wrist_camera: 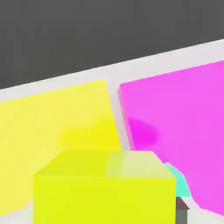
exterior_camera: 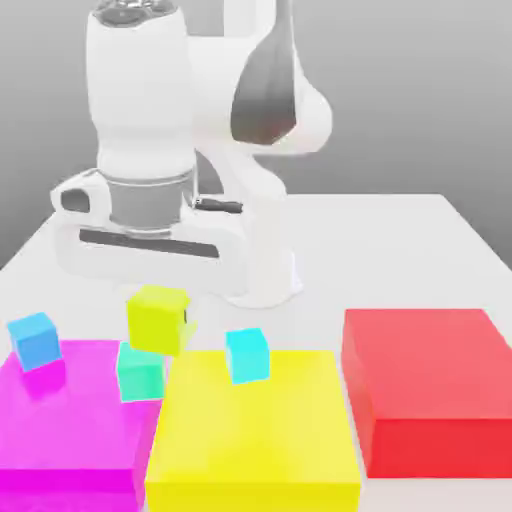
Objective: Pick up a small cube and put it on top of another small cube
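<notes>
The tool [exterior_camera: 162, 318] is clenched on the lime cube [exterior_camera: 154, 322], and this cube is directly under the wide hand, between the closed fingers. In the exterior view the lime cube overlaps the upper part of the mint-teal cube [exterior_camera: 140, 373], but I cannot tell if the two are touching. The mint-teal cube is at that edge of the magenta block [exterior_camera: 75, 415] which faces the yellow block [exterior_camera: 255, 420]. In the hand view, the lime cube partly hides the mint-teal cube, whose visible piece is beside the magenta
</notes>
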### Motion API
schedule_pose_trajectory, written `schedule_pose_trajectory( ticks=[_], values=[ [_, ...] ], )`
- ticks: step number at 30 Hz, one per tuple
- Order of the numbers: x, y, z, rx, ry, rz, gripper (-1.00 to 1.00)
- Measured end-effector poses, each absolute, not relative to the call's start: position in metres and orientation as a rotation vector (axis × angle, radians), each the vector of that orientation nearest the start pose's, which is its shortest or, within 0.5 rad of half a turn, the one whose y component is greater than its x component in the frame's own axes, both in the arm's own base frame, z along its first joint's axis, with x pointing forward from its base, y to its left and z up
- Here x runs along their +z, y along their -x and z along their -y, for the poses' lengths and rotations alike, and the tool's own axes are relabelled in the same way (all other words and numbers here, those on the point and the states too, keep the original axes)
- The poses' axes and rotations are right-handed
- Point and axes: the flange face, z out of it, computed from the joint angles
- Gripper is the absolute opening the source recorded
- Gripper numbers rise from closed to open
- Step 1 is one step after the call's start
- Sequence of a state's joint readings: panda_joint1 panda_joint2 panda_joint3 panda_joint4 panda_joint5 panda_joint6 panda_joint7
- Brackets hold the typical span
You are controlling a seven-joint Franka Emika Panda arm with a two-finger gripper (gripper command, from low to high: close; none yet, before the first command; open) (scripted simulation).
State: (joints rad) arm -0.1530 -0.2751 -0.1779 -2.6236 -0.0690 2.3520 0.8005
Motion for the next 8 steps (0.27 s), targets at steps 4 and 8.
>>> schedule_pose_trajectory(
  ticks=[4,8],
  values=[
    [0.297,-0.382,0.141,0.002,2.681,-1.63,-1.0],
    [0.286,-0.381,0.141,0.001,2.681,-1.632,1.0]
  ],
)
